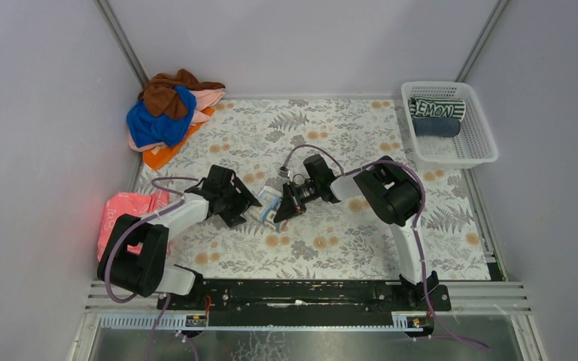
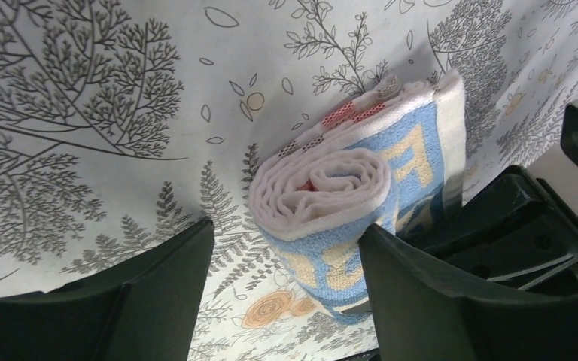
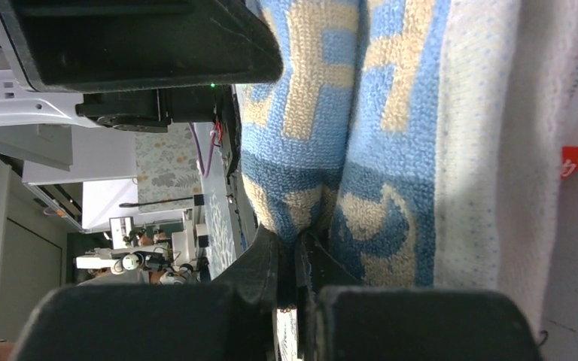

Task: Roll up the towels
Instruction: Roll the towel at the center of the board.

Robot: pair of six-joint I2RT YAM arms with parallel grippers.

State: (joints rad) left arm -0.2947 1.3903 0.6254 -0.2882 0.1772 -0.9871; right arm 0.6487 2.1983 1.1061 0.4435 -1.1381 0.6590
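A blue, tan and white towel [image 1: 269, 208] lies rolled up on the floral table between my two grippers. In the left wrist view the roll [image 2: 331, 188] shows its spiral end. My left gripper [image 2: 286, 248] is open around that end, and its right finger [image 2: 421, 286] touches the roll. It sits at the roll's left in the top view [image 1: 247, 204]. My right gripper [image 3: 297, 244] is shut on a fold of the towel [image 3: 391, 150] at the roll's right side [image 1: 286, 208].
A pile of brown, blue, pink and orange towels [image 1: 169, 113] lies at the back left. A pink towel [image 1: 124, 210] lies at the left edge. A white basket [image 1: 489, 143] at the back right holds a striped roll [image 1: 436, 109] and a dark blue roll [image 1: 436, 126].
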